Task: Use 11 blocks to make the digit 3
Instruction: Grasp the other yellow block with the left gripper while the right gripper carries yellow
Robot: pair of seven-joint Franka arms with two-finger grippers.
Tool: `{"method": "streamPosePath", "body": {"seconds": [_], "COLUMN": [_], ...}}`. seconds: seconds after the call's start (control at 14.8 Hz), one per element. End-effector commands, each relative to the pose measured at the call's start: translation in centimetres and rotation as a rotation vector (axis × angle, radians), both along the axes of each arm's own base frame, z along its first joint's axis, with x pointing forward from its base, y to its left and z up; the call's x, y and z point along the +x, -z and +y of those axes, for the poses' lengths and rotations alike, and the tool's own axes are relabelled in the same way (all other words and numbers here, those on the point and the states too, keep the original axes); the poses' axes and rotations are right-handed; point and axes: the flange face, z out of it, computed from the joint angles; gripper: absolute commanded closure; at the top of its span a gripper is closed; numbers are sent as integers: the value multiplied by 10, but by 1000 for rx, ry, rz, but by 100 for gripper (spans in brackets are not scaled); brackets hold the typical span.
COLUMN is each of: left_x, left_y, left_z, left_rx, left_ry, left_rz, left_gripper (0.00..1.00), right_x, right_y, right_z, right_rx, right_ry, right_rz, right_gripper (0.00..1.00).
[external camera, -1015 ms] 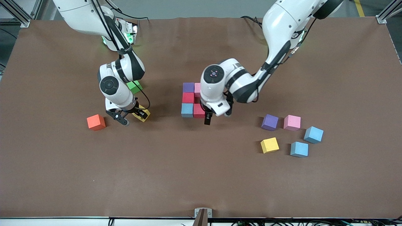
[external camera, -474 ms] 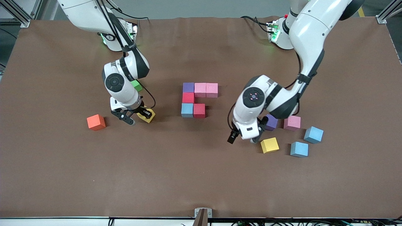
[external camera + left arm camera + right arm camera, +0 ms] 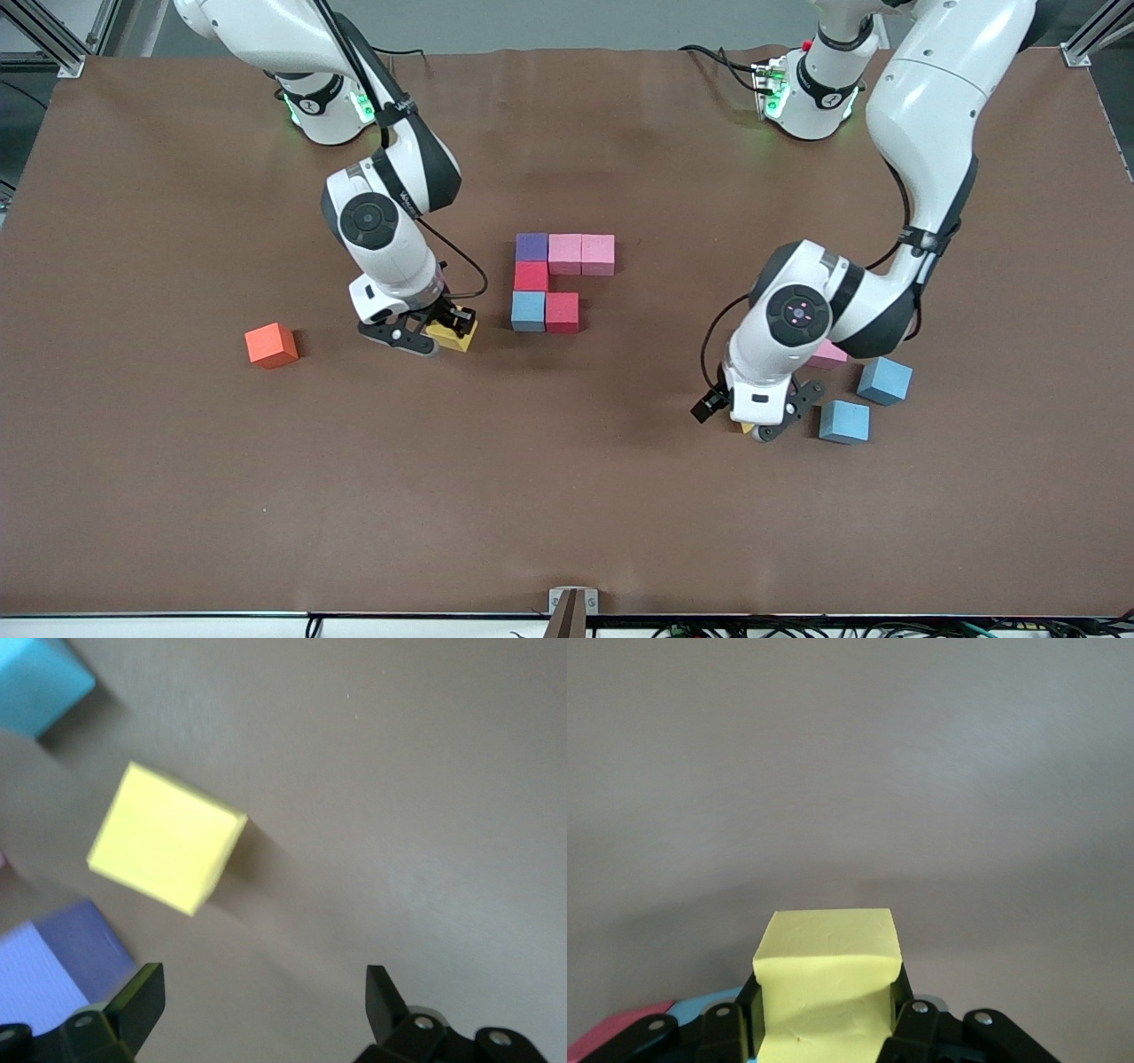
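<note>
A: What lies nearest on the brown table (image 3: pixel 567 496)?

B: The left gripper (image 3: pixel 769 424), fingers wide, over a loose yellow block (image 3: pixel 166 838). Two blue blocks (image 3: pixel 843 421) and a pink block (image 3: pixel 831 355) lie close by.

A: And farther?

B: An orange block (image 3: pixel 270 345) toward the right arm's end. The right gripper (image 3: pixel 432 330) clamps a second yellow cube (image 3: pixel 454 335) beside the unfinished digit 3 (image 3: pixel 558 282) — six cubes, touching.

A: The room?

B: Only aluminium frame posts (image 3: pixel 1094 31) at the corners — little else.

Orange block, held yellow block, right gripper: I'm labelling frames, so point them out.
orange block (image 3: pixel 270 344), front view, top face.
held yellow block (image 3: pixel 826 983), right wrist view, front face.
right gripper (image 3: pixel 436 329), front view, between fingertips.
</note>
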Motion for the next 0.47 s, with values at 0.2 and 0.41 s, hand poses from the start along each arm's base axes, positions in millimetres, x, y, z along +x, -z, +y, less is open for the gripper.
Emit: {"method": "streamPosePath", "body": {"seconds": [0.2,0.41], "left_x": [11,14], "left_y": [23,30], "left_z": [43,57], "left_rx": [23,53], "left_ry": [218,285], "left_rz": [29,34], "left_gripper": [0,0], "right_x": [32,40], "right_y": [9,22], "right_z": [59,82], "right_rx": [5,9], "right_ry": [-174,-187], "right_rz": [-26,-39], "right_gripper": [97,97]}}
